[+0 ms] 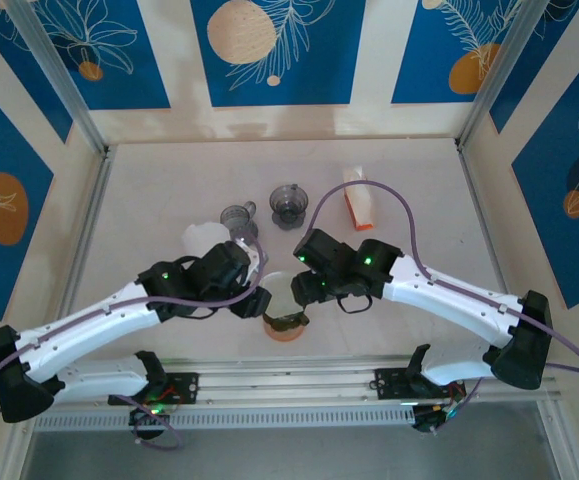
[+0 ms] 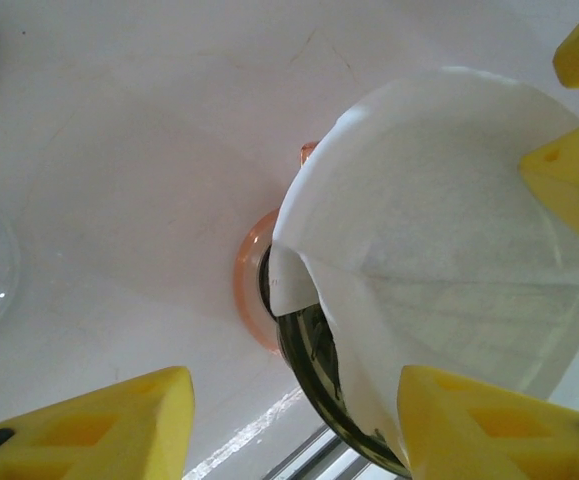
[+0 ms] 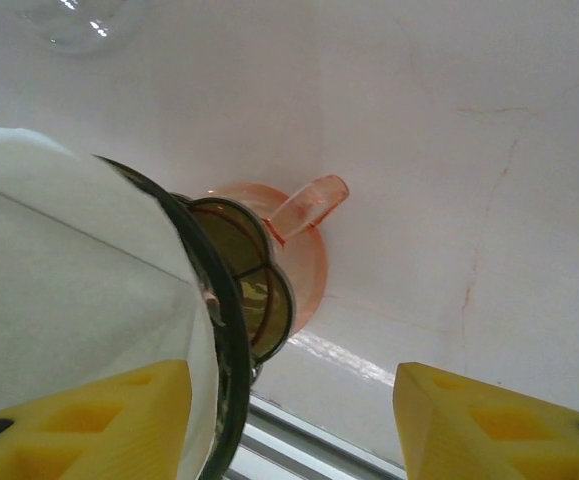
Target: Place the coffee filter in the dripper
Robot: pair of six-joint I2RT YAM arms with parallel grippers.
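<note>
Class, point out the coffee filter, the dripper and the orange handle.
coffee filter [image 2: 429,200], left wrist view, middle of the white paper.
dripper [image 3: 231,340], right wrist view, its dark rim.
orange handle [image 3: 312,203], right wrist view, middle of its shaft.

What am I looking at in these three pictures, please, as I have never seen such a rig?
Two robot arms, a left arm and a right arm, stand at the near edge of the table. One picture looks down from above; the others come from wrist cameras. The left end effector and right end effector stand open at a dripper with a white paper filter resting in its mouth; neither seems to grip it. Farther back lie two clear vessels and a small carton.
</note>
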